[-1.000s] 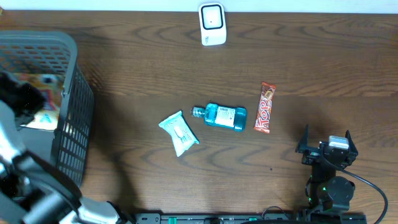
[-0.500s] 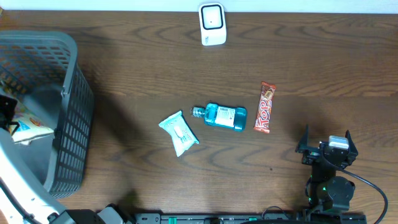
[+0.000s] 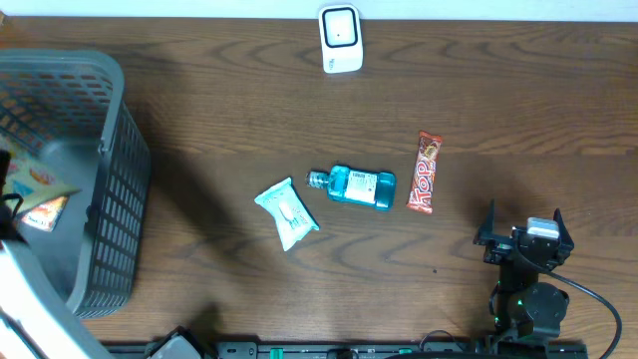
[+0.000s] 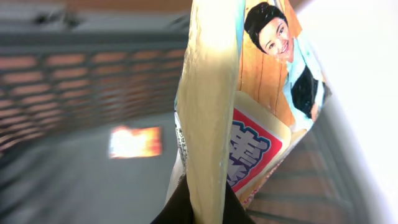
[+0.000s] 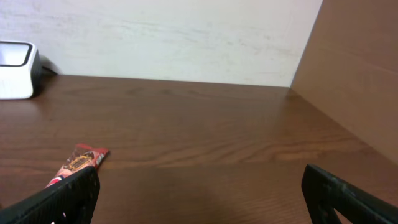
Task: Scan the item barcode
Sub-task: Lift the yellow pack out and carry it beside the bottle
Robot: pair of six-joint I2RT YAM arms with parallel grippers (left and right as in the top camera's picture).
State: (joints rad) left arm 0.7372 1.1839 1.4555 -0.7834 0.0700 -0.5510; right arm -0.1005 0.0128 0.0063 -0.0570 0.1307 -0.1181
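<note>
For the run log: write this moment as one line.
left jaws: shut on snack packet, over basket | right jaws: open, empty | scanner: far table edge | scan: not yet done

right claw (image 3: 523, 211) black, two flat dark fingers (image 5: 61, 200); pale block behind; green LED (image 3: 518, 302) on black base; black cable (image 3: 601, 297) looping right; left arm (image 3: 22, 299) white-grey

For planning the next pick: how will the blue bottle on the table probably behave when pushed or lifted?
The blue bottle lies on its side, so a push may roll or spin it. It looks like smooth, rigid plastic: a grip might slip but probably not crush it. If the blue is liquid, it is likely rather heavy for its size.
</note>
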